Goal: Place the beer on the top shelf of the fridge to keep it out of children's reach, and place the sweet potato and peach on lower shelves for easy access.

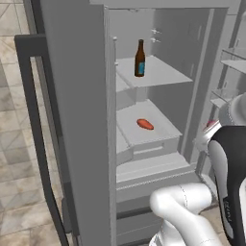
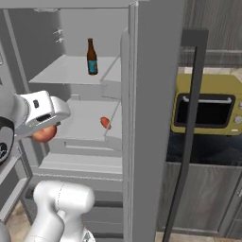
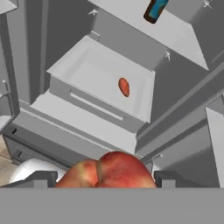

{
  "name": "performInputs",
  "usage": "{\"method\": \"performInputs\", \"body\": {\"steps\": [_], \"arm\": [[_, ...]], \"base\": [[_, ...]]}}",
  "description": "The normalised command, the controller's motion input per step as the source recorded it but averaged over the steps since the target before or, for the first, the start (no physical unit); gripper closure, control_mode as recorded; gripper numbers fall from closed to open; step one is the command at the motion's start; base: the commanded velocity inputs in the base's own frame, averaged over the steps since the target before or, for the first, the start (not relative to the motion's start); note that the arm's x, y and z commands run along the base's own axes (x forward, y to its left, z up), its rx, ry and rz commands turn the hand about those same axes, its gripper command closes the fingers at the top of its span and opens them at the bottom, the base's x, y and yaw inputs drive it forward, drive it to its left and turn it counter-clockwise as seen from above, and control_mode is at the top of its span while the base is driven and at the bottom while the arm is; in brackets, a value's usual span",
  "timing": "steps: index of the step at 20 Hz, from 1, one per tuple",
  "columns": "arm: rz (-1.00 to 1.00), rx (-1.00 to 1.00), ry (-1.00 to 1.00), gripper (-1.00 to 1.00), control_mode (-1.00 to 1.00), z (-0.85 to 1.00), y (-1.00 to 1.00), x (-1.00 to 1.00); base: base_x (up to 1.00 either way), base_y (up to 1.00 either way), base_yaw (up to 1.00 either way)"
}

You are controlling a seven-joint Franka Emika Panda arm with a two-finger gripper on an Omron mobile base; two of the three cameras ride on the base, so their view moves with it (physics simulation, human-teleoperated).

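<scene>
The beer (image 1: 140,58) (image 2: 92,57) stands upright on the top shelf (image 1: 161,72) (image 2: 66,73) of the open fridge (image 1: 192,96). One level down, the sweet potato (image 1: 145,124) (image 2: 105,123) (image 3: 124,86) lies on a lower shelf (image 1: 127,115) (image 3: 94,72). My gripper (image 3: 107,177) is shut on the peach (image 3: 107,171) (image 2: 43,134), a round red-orange fruit between the two dark fingertips. It hangs in front of the fridge, to the left of the shelves in the right base view, about level with the sweet potato's shelf. The beer's base (image 3: 155,9) shows at the top of the hand view.
Both fridge doors stand open: the left door (image 1: 77,120) with its dark bar handle (image 1: 33,134) and the right door (image 2: 151,118) with its handle (image 2: 189,132). Narrow door racks (image 1: 230,62) hang at the right. A yellow microwave (image 2: 208,111) sits on the counter beyond the right door.
</scene>
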Motion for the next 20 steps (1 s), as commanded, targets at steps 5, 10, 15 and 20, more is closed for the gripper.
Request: {"method": "performInputs", "body": {"steps": [5,10,15,20], "arm": [[0.00,0.00,0.00,1.00,-1.00,-0.39,0.23,0.52],[0.00,0.00,0.00,1.00,-1.00,-0.53,0.24,0.50],[0.00,0.00,0.00,1.00,-1.00,-0.43,0.11,0.54],[0.00,0.01,0.00,1.00,-1.00,-0.27,0.00,0.72]], "base": [[0.00,0.00,0.00],[0.00,0.00,0.00],[0.00,0.00,0.00],[0.00,0.00,0.00]]}}
